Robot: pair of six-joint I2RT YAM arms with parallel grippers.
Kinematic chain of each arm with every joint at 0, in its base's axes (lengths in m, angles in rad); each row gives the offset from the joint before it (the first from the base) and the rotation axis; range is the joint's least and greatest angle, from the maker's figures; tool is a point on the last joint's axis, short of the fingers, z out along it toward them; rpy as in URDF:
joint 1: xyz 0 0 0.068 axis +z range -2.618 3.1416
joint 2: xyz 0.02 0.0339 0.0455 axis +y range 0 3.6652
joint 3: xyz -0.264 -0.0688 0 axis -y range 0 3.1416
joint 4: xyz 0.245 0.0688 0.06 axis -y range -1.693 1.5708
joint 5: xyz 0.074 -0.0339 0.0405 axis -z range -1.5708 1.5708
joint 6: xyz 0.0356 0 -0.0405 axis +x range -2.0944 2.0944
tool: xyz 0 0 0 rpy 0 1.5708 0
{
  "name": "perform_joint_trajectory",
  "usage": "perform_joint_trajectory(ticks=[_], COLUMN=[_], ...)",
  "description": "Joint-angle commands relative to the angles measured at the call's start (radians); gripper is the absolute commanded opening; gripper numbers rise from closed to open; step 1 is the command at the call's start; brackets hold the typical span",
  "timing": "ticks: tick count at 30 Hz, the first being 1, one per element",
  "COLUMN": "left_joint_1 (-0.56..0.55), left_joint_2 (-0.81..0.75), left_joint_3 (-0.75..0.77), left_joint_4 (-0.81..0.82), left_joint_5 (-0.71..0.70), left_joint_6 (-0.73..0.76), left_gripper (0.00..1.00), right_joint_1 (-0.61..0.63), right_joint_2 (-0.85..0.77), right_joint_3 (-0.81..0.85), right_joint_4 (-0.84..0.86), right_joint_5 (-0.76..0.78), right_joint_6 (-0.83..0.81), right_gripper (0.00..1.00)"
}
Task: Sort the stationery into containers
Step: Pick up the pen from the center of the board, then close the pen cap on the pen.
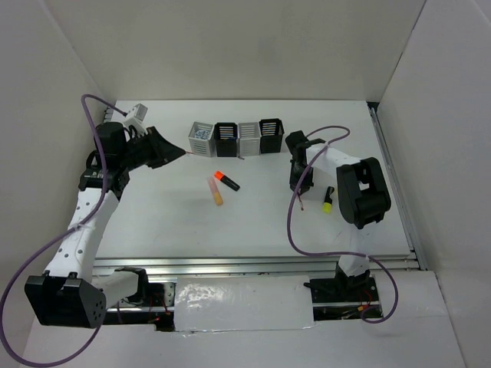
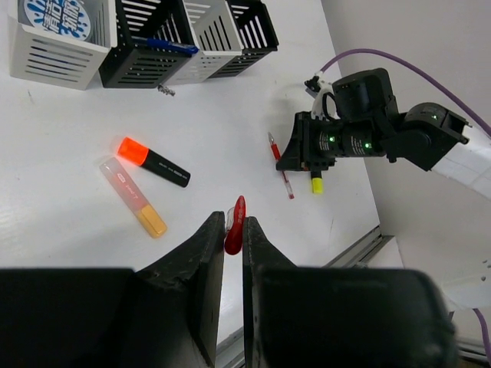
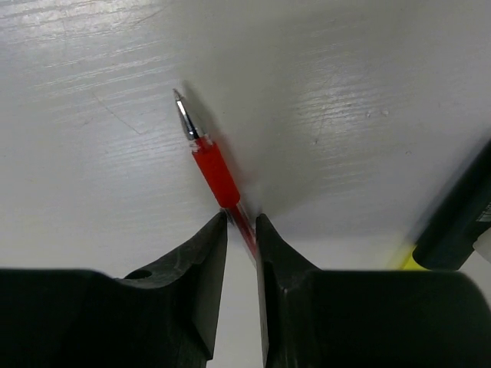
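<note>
Left hand [image 2: 234,230] clenched on red cap [image 2: 235,225], right hand [image 3: 242,222] closing on thin red pen [image 3: 215,172].

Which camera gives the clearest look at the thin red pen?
The right wrist view: the thin red pen fills the frame, tip and red grip sharp, its barrel between the right gripper fingers. The left wrist view shows it small and whole; the top view shows only a sliver.

Matt white counter [image 3: 345,92] with faint brushed grain and fine scratches, thin red pen [image 3: 215,172] of glossy translucent plastic with a shiny metal tip, black jaws beside the pen matt hard plastic, slatted plastic cups [image 2: 138,38], glossy orange-black highlighter [image 2: 153,162]
</note>
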Motion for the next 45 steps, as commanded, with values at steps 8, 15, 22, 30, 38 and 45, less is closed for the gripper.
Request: perform_joint_trajectory(ticks=[8,15,22,30,38,45], left_joint_1=[0.026,0.054,0.072,0.01,-0.061,-0.069], left_joint_2=[-0.001,-0.024,0.059,0.084,0.078,0.119], left_joint_3=[-0.062,-0.082,-0.071,-0.099,-0.171,-0.155], left_joint_4=[0.171,0.169,0.197,0.252,0.197,0.04], left_joint_5=[0.164,0.332,0.542,0.609,0.678,0.731], left_joint_6=[-0.002,0.059,0.094,0.01,-0.034,0.044], left_gripper=[0.0,0.0,0.0,0.0,0.0,0.0], right_joint_1=[0.024,0.039,0.086,0.27,0.448,0.505], right_joint_2=[0.037,-0.182,-0.353,-0.422,-0.511,-0.514], right_joint_3=[0.049,-0.018,0.066,0.143,0.093,0.126], right_joint_4=[-0.009,0.051,-0.128,-0.221,-0.144,-0.158], right_joint_5=[-0.029,-0.304,-0.765,-0.856,-0.663,-0.594], right_joint_6=[-0.037,-0.225,-0.612,-0.704,-0.663,-0.68], right_gripper=[0.0,0.0,0.0,0.0,0.0,0.0])
